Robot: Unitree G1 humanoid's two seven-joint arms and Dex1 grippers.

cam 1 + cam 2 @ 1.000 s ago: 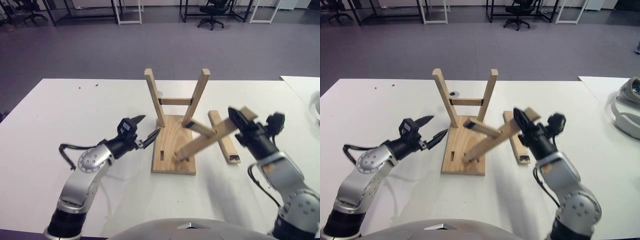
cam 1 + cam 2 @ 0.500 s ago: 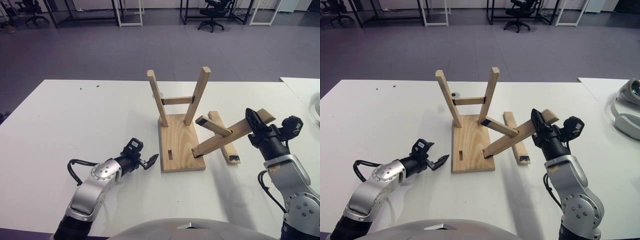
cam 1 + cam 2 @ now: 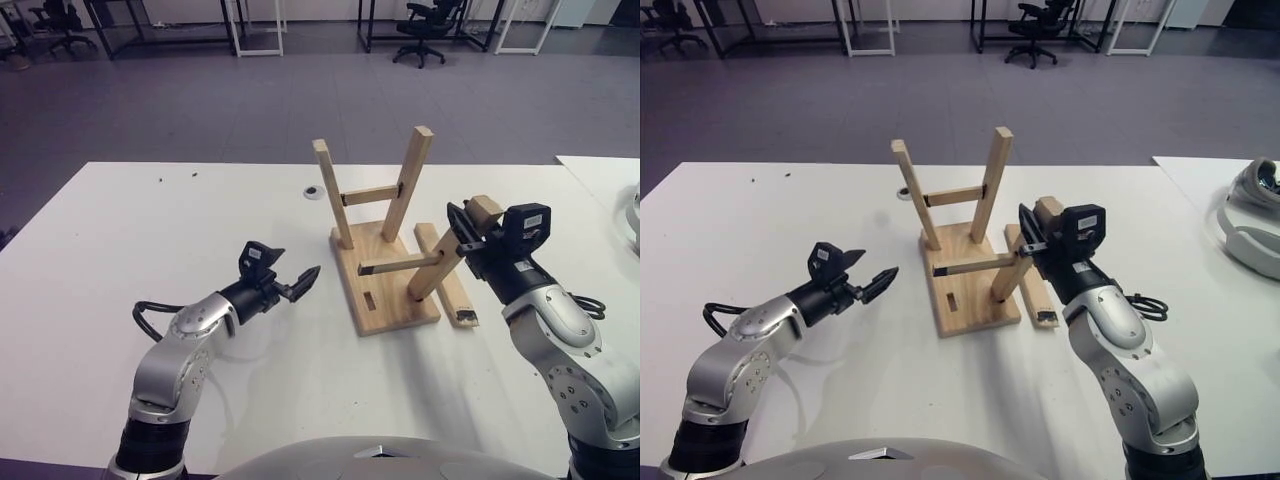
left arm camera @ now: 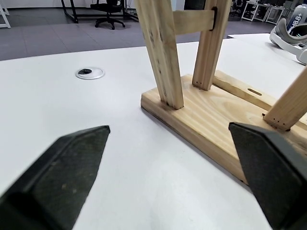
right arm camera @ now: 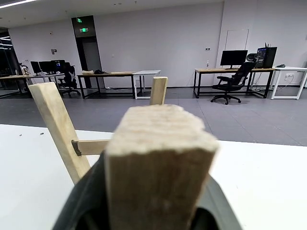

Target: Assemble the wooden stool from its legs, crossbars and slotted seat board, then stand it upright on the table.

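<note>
Seat board (image 3: 980, 302) lies flat on the white table (image 3: 790, 210). Two legs (image 3: 992, 185) stand upright on it, joined by a crossbar (image 3: 953, 196). Right gripper (image 3: 1033, 232) clamps the top of a tilted third leg (image 3: 1012, 276), whose foot rests on the board. Left gripper (image 3: 868, 268) hovers near the board's left side, fingers spread. A loose leg (image 3: 1038, 295) lies just beside the board.

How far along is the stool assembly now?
Done: two legs joined by a crossbar stand in the seat board, which lies flat. In hand: the right gripper holds a third leg with a second crossbar, its foot on the board. Remaining: seat that leg, add the loose piece beside the board, turn the stool upright. The left gripper is open.
</note>
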